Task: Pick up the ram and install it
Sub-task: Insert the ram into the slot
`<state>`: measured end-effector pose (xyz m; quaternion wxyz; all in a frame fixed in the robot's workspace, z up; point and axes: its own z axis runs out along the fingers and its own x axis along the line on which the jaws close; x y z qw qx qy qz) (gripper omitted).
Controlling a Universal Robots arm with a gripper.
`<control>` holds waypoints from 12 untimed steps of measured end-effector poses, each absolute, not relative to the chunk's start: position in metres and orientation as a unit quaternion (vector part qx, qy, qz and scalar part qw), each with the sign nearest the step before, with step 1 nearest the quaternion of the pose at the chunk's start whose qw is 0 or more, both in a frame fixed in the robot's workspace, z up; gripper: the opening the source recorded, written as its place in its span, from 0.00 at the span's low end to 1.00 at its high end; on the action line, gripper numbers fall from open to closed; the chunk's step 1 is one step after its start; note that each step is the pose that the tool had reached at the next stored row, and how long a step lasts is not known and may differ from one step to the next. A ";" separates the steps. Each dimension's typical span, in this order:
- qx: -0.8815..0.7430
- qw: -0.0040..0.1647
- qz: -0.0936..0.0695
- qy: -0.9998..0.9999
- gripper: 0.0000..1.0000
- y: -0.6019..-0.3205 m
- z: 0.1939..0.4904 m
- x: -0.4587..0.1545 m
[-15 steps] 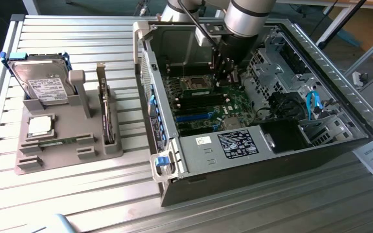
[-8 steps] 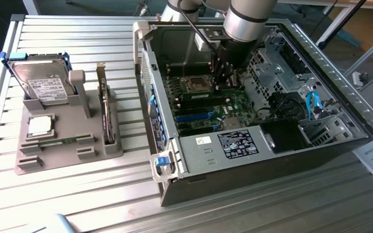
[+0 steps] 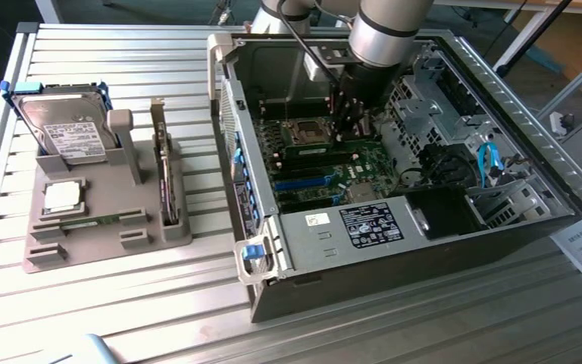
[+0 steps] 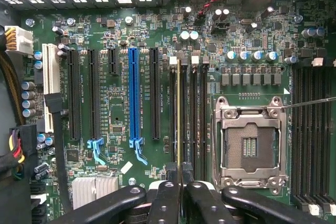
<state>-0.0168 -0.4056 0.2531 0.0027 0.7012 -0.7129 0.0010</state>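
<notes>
The arm (image 3: 387,30) reaches straight down into the open computer case (image 3: 533,136), which lies on its side on the slatted metal table (image 3: 119,61). Down by the motherboard, the gripper (image 4: 180,178) is closed tight on the ram (image 4: 179,108), its black fingers (image 4: 167,198) pinching one end of the thin stick. In the wrist view the stick shows edge-on. It runs along the bank of memory slots between the CPU socket (image 4: 251,145) and the long blue expansion slot (image 4: 134,98). I cannot tell whether it is pressed home or only lined up. The neighbouring memory slots stand empty, so the stick has free room on both flanks. The case walls rise all round the arm, and the metal drive cage (image 3: 427,114) crowds it on the exterior view's right. Well apart, on the exterior view's left, a gray holder (image 3: 43,258) carries a hard drive (image 3: 69,133) and a second memory stick (image 3: 91,222) standing on its long edge.
</notes>
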 end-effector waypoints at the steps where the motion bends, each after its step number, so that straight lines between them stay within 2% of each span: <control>1: 0.701 0.003 0.001 -0.713 0.12 -0.406 0.253 -0.016; 12: 0.701 0.003 0.001 -0.713 0.12 -0.406 0.245 -0.015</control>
